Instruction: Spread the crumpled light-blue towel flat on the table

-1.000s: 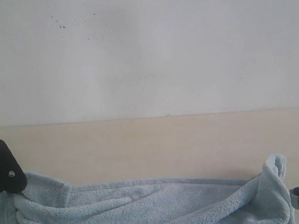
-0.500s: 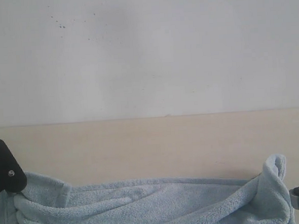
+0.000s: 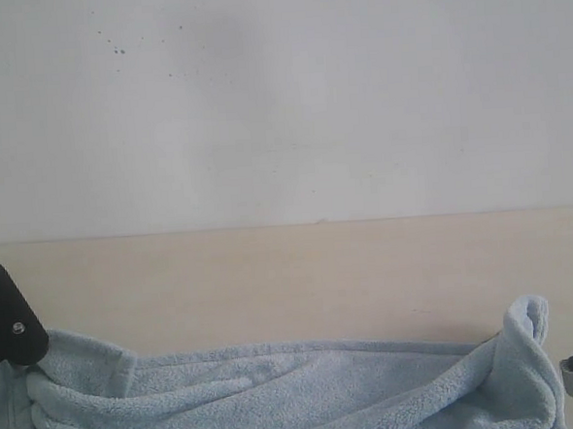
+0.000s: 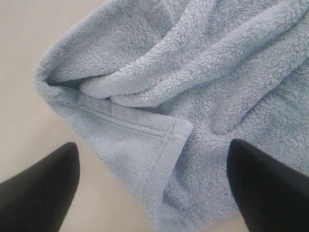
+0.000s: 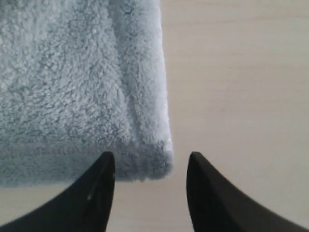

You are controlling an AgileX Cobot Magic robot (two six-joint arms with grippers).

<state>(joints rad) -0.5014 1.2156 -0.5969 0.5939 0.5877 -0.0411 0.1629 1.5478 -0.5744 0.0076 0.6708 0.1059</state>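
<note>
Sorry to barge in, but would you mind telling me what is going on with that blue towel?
Two robot arms are working on the light-blue towel, which lies bunched and wrinkled on the beige table. The left gripper is open over a folded-over hemmed corner at one end. The right gripper is open with its fingers on either side of a corner at the other end. Neither has closed on the cloth, and the towel is not yet spread flat.

No readable text, label, brand, number or sign is showing on the towel (image 3: 278, 395) or the surface (image 3: 291, 282).
</note>
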